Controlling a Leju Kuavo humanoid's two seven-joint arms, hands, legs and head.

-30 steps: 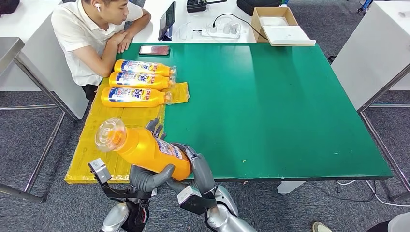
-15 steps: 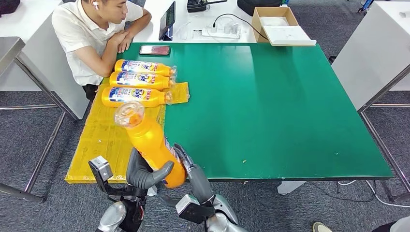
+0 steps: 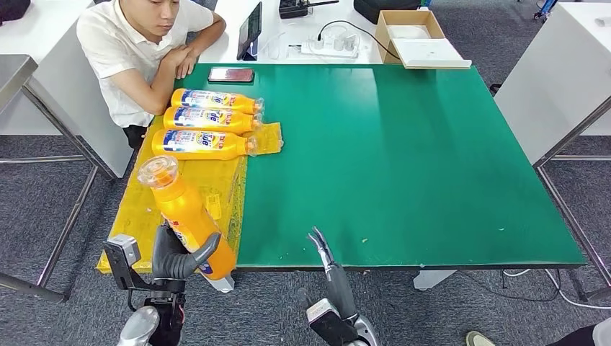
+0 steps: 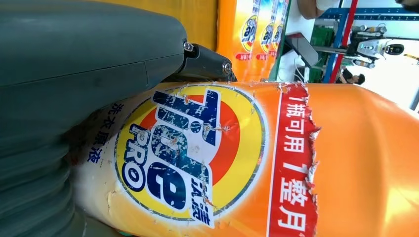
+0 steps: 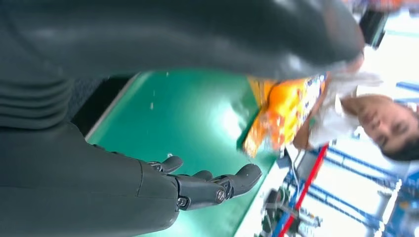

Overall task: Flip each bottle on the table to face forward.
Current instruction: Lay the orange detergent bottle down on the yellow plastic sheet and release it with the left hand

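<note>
At the table's near edge, the left hand [image 3: 175, 257] grips an orange bottle [image 3: 184, 215] over the yellow mat [image 3: 144, 209]; the right hand [image 3: 326, 256] holds nothing, fingers apart. Beyond lie 3 bottles [image 3: 205, 122] (labels up), bare green tabletop [image 3: 403, 158] alongside, and a seated person [image 3: 137, 50].

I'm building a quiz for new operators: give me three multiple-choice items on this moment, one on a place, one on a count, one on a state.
1. Where is the phone?
A. at the table's far edge
B. on the yellow mat
C. in the cardboard box

2. How many bottles lie on the yellow mat?
A. one
B. three
C. five

3. What is the right hand doing?
A. holding a bottle
B. open, holding nothing
C. pressing the phone

Key: 1 A, it lies on the green table near the person; 2 B, three lie side by side; 3 B, the left hand holds the held bottle.
</note>
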